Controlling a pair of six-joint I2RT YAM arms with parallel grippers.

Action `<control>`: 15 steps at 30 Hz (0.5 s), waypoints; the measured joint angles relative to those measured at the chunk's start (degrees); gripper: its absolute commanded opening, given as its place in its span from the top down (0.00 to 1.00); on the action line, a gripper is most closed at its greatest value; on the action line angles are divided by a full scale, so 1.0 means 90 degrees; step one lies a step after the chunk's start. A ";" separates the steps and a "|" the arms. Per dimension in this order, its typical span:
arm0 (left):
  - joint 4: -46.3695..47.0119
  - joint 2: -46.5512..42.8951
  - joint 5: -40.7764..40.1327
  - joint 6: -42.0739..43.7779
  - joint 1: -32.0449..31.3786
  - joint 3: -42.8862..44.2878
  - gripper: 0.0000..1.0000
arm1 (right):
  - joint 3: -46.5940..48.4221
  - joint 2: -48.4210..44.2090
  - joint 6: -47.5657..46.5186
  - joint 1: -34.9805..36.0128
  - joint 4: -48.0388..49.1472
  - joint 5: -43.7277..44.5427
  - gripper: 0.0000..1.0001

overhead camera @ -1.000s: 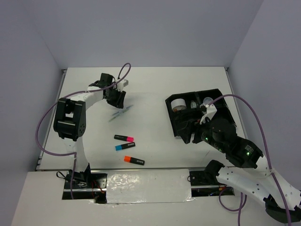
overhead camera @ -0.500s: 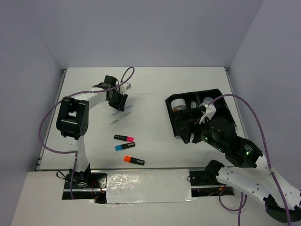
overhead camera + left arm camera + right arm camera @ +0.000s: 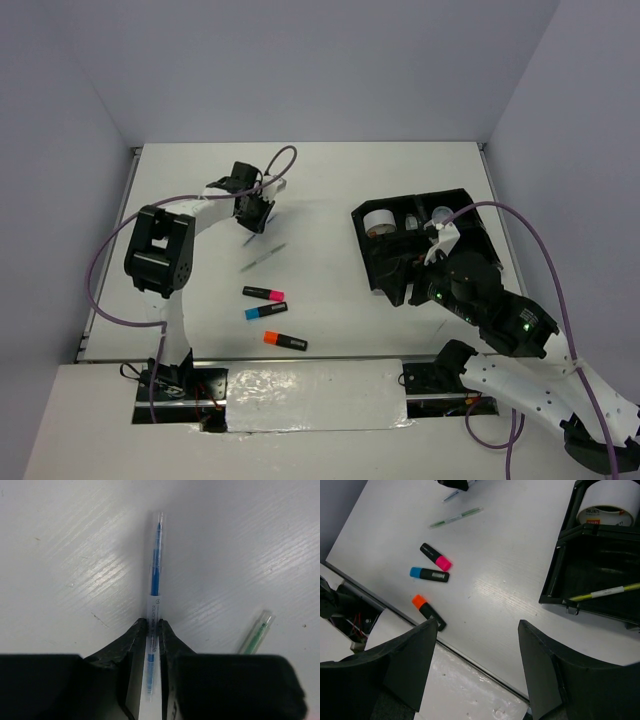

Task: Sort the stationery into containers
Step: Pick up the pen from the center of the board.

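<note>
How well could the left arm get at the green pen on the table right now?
Probably not yet. The green pen lies close by with nothing over it, so the way looks free, but the left gripper is shut on the blue pen.

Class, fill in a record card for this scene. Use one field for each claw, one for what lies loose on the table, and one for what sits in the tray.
Left claw: shut on the blue pen
Right claw: open, holding nothing
Loose on table: green pen; pink highlighter; blue highlighter; orange highlighter
In organiser tray: tape roll and yellow pen, in separate compartments
</note>
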 measured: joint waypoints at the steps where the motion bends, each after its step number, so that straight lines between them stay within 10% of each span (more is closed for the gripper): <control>1: 0.0036 0.0000 -0.0051 0.0015 -0.0044 -0.0012 0.73 | -0.0005 -0.0010 0.0002 0.0000 0.0002 -0.0005 0.27; 3: 0.0107 0.0000 -0.0136 0.0070 -0.0117 -0.0034 0.75 | -0.0007 -0.0034 0.0000 0.0000 0.0005 -0.0022 0.27; 5: 0.0155 0.0000 -0.0151 0.0114 -0.0160 -0.0039 1.00 | -0.0007 -0.0070 0.0002 0.0000 0.0007 -0.0049 0.27; 15: 0.0087 -0.0056 -0.0010 -0.0134 -0.0238 0.0019 1.00 | -0.0005 -0.0376 0.0007 0.0000 0.0000 -0.0017 0.27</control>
